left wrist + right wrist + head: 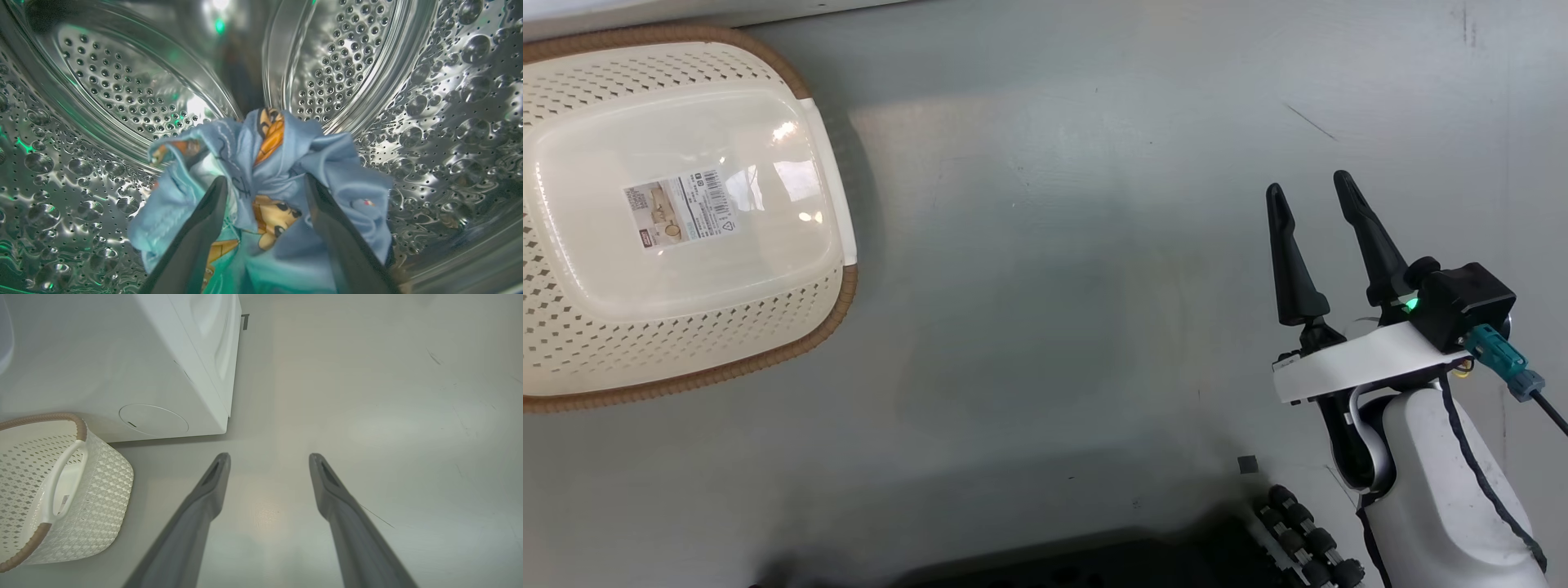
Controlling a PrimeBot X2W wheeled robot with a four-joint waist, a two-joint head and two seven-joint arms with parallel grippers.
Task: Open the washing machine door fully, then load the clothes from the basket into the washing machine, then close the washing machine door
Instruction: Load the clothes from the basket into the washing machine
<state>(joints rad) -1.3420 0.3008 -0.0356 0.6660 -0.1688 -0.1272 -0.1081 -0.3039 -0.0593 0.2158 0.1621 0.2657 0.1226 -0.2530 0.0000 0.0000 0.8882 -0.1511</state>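
Note:
My left gripper (265, 181) is inside the washing machine's steel perforated drum (122, 90). Its fingers stand apart, open, with the clothes (335, 163) bunched between and in front of them: light blue fabric with orange cartoon prints. The basket (686, 343) sits on the floor at the head view's left, with nothing in it and its barcode sticker (682, 211) showing. My right gripper (1308, 186) hangs open over bare floor at the right, holding nothing. The right wrist view shows the same gripper (269, 457), the basket (102, 486) and the washing machine's white body (163, 375). The washing machine door is out of view.
Grey floor (1054, 286) stretches between the basket and my right arm. My dark base with small rollers (1303, 535) shows at the bottom of the head view. The washer's lower front corner (222, 420) stands close behind the basket.

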